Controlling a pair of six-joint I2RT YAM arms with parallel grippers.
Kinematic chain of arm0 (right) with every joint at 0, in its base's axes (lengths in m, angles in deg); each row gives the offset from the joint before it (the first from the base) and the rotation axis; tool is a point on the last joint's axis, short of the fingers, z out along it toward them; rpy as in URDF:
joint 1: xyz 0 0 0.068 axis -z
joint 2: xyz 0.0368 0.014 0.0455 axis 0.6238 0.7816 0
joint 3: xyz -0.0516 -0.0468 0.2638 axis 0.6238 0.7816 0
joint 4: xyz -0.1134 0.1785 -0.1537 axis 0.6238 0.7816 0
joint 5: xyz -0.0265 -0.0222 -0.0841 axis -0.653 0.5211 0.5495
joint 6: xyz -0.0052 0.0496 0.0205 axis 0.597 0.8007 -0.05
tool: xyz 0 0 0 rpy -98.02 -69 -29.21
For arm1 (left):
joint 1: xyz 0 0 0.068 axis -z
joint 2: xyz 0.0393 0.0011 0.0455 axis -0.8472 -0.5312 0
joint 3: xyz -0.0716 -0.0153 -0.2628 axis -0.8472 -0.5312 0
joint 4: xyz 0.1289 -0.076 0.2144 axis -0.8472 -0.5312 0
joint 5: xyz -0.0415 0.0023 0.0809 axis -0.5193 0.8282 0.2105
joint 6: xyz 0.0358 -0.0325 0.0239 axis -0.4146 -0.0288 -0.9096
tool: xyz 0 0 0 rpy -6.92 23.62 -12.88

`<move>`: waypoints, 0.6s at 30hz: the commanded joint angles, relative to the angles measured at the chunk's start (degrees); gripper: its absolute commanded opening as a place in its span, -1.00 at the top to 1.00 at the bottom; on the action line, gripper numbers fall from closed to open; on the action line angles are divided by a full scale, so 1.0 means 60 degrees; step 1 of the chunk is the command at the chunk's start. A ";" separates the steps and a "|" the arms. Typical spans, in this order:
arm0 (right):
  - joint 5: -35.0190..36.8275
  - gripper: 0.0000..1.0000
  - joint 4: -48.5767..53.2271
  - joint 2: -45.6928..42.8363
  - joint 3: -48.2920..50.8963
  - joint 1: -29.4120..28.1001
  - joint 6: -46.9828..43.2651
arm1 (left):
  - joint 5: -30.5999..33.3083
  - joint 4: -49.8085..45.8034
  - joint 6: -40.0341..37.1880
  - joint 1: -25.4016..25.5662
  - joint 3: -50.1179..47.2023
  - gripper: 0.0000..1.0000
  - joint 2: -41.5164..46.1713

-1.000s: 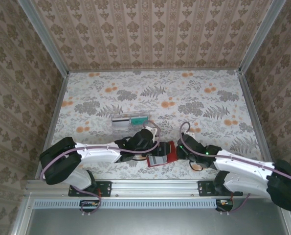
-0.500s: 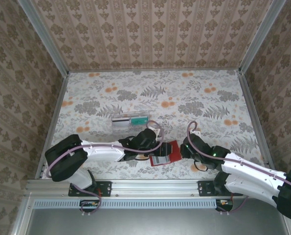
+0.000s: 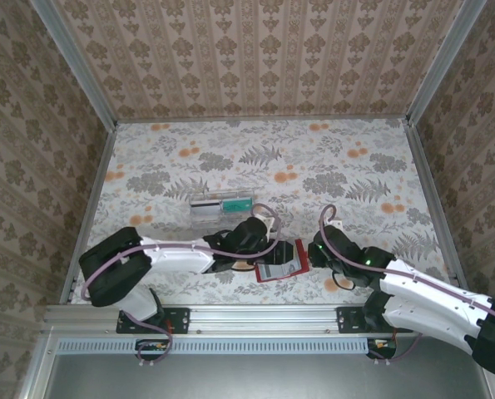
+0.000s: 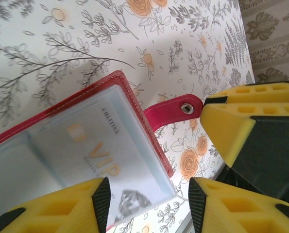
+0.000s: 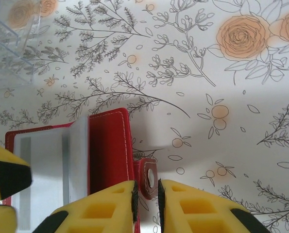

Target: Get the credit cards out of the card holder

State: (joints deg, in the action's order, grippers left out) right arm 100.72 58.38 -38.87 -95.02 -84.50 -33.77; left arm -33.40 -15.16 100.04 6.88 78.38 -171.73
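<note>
Top: you had the small red folding card holder [image 3: 279,262] open on the floral tabletop [image 3: 339,158] | left wrist: left fingers [image 4: 61,208] apart, straddling its corner, pale VIP credit card [image 4: 98,160] pocketed | right wrist: right fingers [image 5: 197,206] slightly apart near its snap strap [image 5: 148,178].

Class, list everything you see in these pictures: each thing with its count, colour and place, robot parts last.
Table: one, white floral cloth, fills the workspace.
Walls: brown patterned, on three sides.
Rail: one, metal, near edge.
Tray: one, clear, mid-table behind the left arm, a green item inside.
Card holder: one, red, lying open between the grippers.
Strap: one, red with a metal snap, on the holder's right edge.
Card: one plain to see, pale with orange VIP lettering, in a holder pocket; whether there are more I cannot tell.
Arms: two, white and black, from the near edge.
Left gripper: yellow fingers, open around the holder's corner.
Right gripper: yellow fingers, slightly open near the strap.
</note>
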 commanded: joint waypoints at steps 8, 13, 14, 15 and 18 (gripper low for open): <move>-0.1517 0.68 -0.0795 0.1582 -0.1121 -0.0032 -0.1177 | 0.0971 -0.0799 0.0748 -0.0310 -0.0754 0.27 0.0533; -0.1849 0.70 -0.0979 0.2277 -0.1307 -0.0106 -0.1427 | 0.0645 -0.0762 0.0999 -0.0439 -0.0640 0.32 -0.0147; -0.1872 0.69 -0.0994 0.2424 -0.1303 -0.0103 -0.1466 | 0.0596 -0.0783 0.1050 -0.0456 -0.0611 0.32 -0.0255; -0.1893 0.70 -0.0985 0.2558 -0.1296 -0.0108 -0.1487 | 0.0579 -0.0812 0.1094 -0.0472 -0.0610 0.32 -0.0314; -0.1772 0.71 -0.1014 0.2982 -0.1205 -0.0108 -0.1516 | 0.0606 -0.1147 0.1175 -0.0530 -0.0538 0.34 -0.0425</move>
State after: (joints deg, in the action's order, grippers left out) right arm 90.78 52.52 -22.80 -101.42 -84.87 -41.53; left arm -29.29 -18.89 105.62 4.22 74.65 -173.50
